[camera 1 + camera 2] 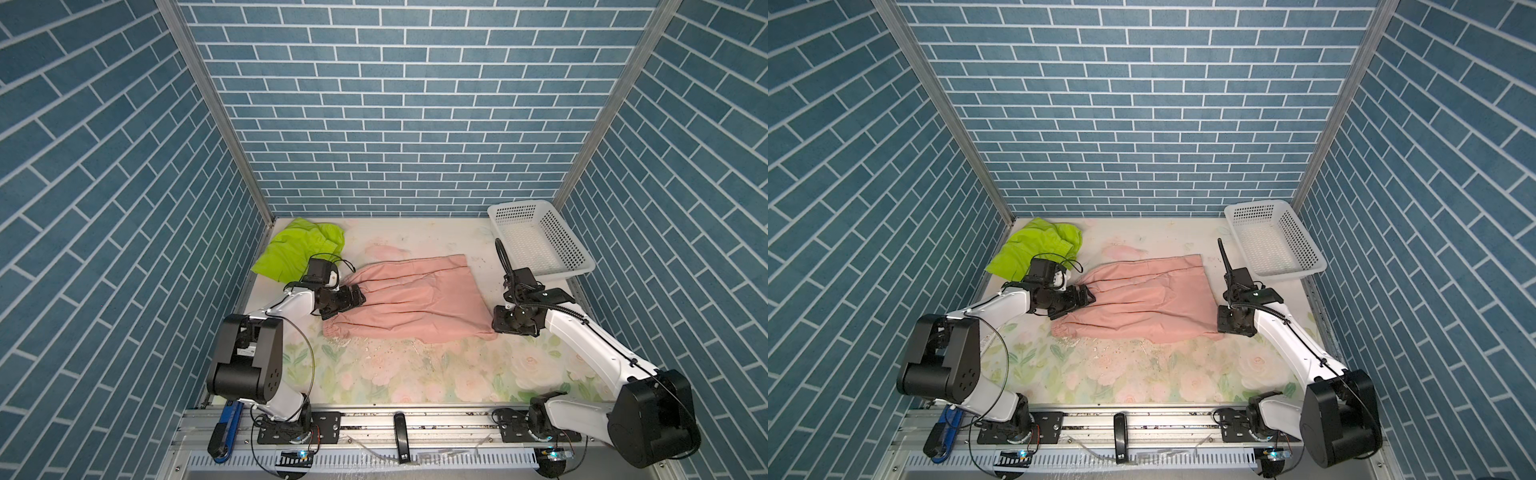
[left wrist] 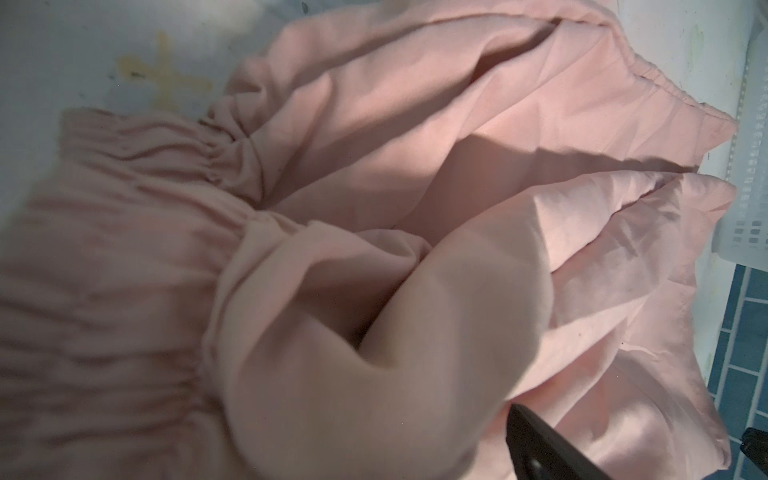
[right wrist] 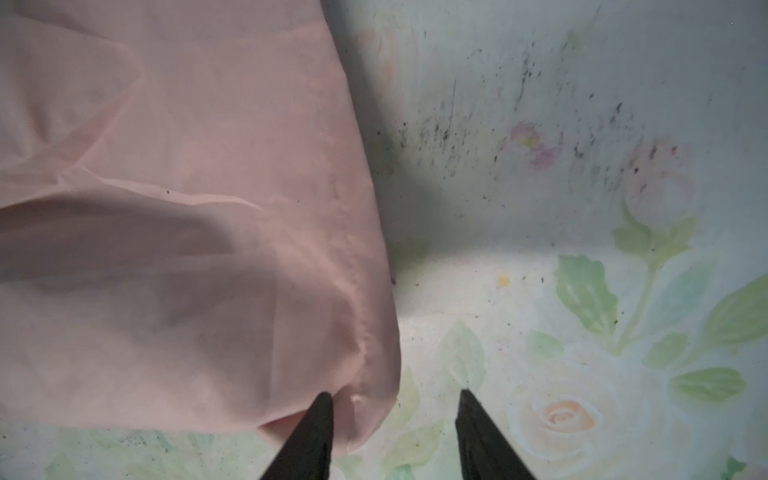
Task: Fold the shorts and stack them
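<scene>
At the middle of the floral desk the salmon pink shorts lie spread out, with the gathered waistband toward the left and the leg hems toward the right. The lime green shorts sit crumpled in the back left corner, and the left wrist camera cuts off their near edge. The white basket stands in the back right corner.

In the left wrist view pink fabric fills nearly everything. One dark finger of the left claw shows at the bottom right, and only the tip of the other shows at the right edge. Its jaws stand wide at the waistband, and I cannot make out any fabric pinched between them.

The white marks on the black strip at the front rail and the sticker on the left arm are too small to read.

The left arm bends high at the elbow, and its forearm runs low toward the waistband. The right arm stretches in from the front right and points down at the near right corner of the pink shorts. The right claw is parted: one finger overlaps that corner, the other is over bare desk, and nothing is gripped.
</scene>
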